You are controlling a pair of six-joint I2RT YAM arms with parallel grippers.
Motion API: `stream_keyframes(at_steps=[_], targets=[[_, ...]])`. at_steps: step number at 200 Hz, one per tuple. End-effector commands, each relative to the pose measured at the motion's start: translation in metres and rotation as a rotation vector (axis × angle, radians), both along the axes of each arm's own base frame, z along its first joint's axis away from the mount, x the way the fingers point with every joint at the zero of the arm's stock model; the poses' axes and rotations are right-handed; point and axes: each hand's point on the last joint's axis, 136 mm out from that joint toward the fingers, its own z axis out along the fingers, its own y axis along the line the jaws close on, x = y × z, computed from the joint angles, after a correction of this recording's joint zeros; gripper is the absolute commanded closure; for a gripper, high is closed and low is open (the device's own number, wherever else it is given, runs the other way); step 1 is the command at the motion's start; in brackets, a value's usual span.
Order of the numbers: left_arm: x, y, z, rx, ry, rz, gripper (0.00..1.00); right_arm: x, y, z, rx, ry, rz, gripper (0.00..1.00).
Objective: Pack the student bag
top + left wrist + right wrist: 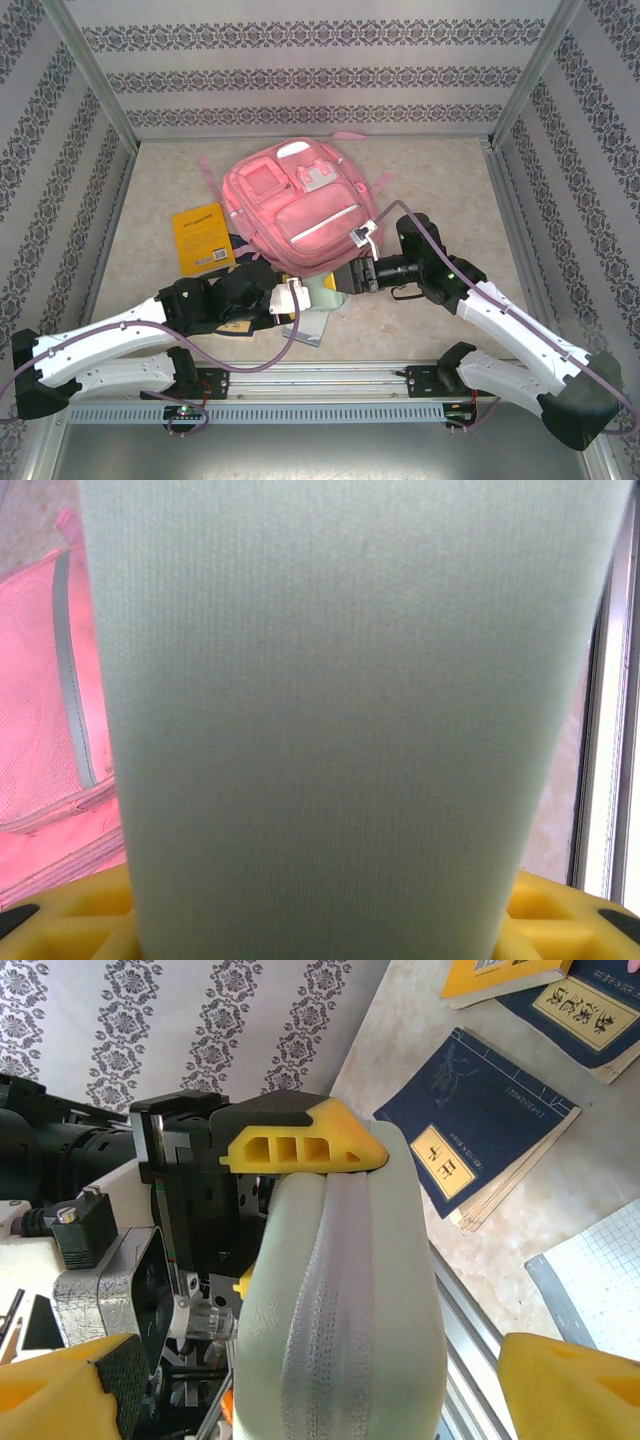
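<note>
- Two yellow fingertips point(305, 1145) of the left gripper point(300, 297) clamp a pale green fabric pouch point(340, 1300).
- Right gripper point(345, 279) is spread wide, its pads point(570, 1385) apart from the pouch.
- Student bag point(295, 205) lies flat just beyond both grippers, mid-table.
- Yellow book point(202, 238) rests left of the bag.

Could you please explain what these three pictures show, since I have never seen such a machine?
These are two robot arms bolted to a table. One camera looks down from above; one sits on each wrist. On the table lie a pink backpack, a yellow book, and dark blue books. The left hand, with yellow fingers, grips a pale green fabric pouch. The right hand faces it, open, its fingers on either side of the pouch.
</note>
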Motion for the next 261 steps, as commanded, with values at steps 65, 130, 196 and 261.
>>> stream_keyframes(at_steps=[65,130,196,261], targets=[[0.011,-0.02,0.001,-0.04,-0.031,0.017,0.69,-0.008,0.021,-0.018,-0.001,0.03,0.035,0.22],[0.012,-0.019,-0.007,-0.017,-0.013,0.028,0.53,-0.003,0.016,-0.025,-0.001,0.032,-0.016,0.56],[0.032,-0.012,0.01,-0.072,0.046,0.194,0.14,0.042,-0.022,-0.034,0.038,0.089,-0.263,0.64],[0.103,-0.01,0.001,-0.202,0.531,0.556,0.23,0.077,-0.127,-0.043,-0.125,-0.04,-0.773,0.66]])
